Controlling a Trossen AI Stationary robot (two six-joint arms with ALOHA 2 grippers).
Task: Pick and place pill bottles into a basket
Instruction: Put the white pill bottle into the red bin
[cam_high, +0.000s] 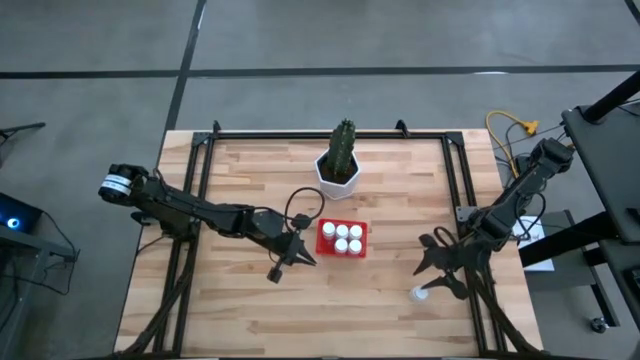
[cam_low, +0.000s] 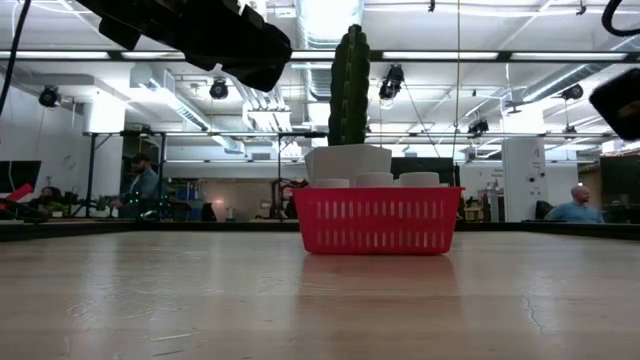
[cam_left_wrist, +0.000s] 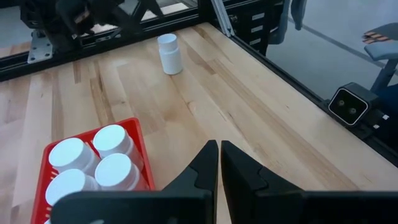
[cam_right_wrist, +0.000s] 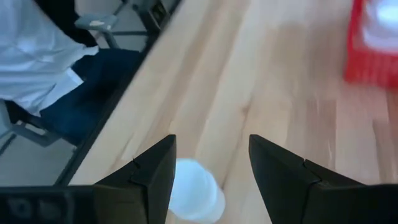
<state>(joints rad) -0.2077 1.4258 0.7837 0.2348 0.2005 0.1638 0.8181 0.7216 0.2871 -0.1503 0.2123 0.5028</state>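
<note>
The red basket (cam_high: 342, 239) sits mid-bench holding 5 pill bottles (cam_high: 348, 238). At its 9 o'clock hangs the left gripper (cam_high: 296, 254), fingers pressed together, empty. At 4 o'clock, the right gripper (cam_right_wrist: 210, 163), fingers spread, hovers near 1 loose bottle (cam_right_wrist: 194, 191) without clear contact.

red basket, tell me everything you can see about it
The red basket is a small, rectangular, low-walled plastic tray with slotted sides. It sits flat on the wooden table, just in front of the white cactus pot and apart from it. White-capped pill bottles stand upright inside, caps rising just above the rim; five show from above. The left gripper, jaws shut, sits beside its left edge; the two do not touch.
</note>
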